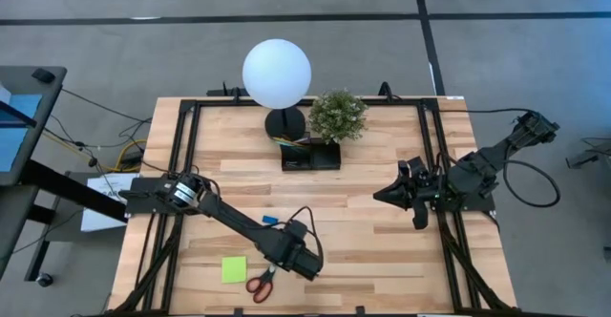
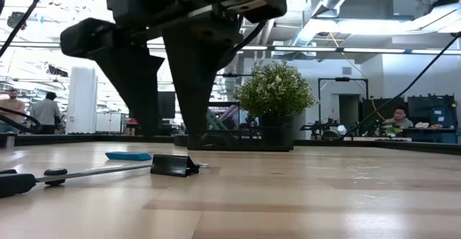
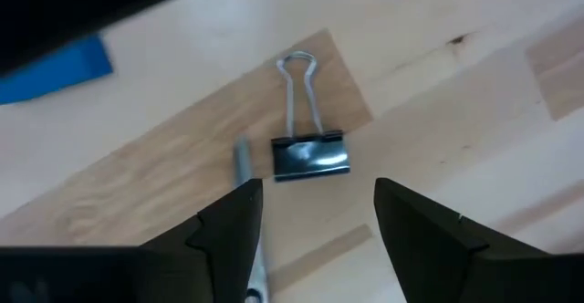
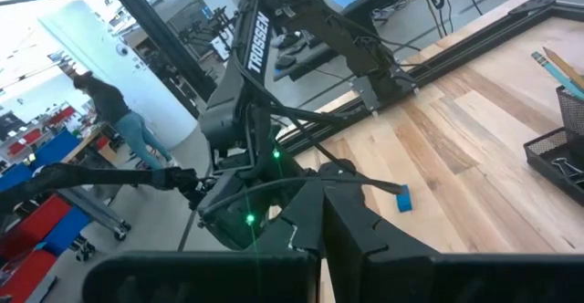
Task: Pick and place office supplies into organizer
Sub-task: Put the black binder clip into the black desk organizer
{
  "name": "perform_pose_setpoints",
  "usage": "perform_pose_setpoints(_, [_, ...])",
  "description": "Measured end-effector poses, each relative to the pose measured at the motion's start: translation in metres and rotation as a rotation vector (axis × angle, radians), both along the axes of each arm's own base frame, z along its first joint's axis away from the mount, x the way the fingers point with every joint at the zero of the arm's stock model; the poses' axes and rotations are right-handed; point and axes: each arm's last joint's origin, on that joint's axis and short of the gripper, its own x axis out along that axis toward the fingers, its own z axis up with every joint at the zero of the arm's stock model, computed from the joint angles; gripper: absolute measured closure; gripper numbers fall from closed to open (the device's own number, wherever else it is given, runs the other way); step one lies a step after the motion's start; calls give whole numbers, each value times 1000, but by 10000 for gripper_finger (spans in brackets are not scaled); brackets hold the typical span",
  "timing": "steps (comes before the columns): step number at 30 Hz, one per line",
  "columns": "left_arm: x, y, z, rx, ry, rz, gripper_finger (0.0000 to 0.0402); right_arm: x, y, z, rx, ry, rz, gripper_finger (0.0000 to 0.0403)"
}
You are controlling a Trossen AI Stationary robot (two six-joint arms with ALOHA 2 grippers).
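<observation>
Left wrist view: our left gripper (image 3: 315,216) hangs with fingers spread right over the clip (image 3: 310,155) lying flat on the table (image 3: 456,93), lined up to straddle it, we reckon, while the right gripper (image 1: 412,200) waits, pinched together, well away.

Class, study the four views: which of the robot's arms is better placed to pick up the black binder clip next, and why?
Left. The left gripper hangs open right over the binder clip, fingers either side of it. The right gripper waits near the table's right edge, far from the clip.
</observation>
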Motion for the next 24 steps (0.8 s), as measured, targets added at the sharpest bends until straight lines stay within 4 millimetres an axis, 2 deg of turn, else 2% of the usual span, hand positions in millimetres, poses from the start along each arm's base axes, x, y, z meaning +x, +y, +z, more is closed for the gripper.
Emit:
perform_pose_setpoints(17, [2, -1, -3, 3, -38, 21, 194, 0, 0, 0, 0, 0, 0, 402])
perform_pose_setpoints(24, [7, -4, -21, -6, -11, 39, 194, 5, 3, -3, -10, 15, 0, 402])
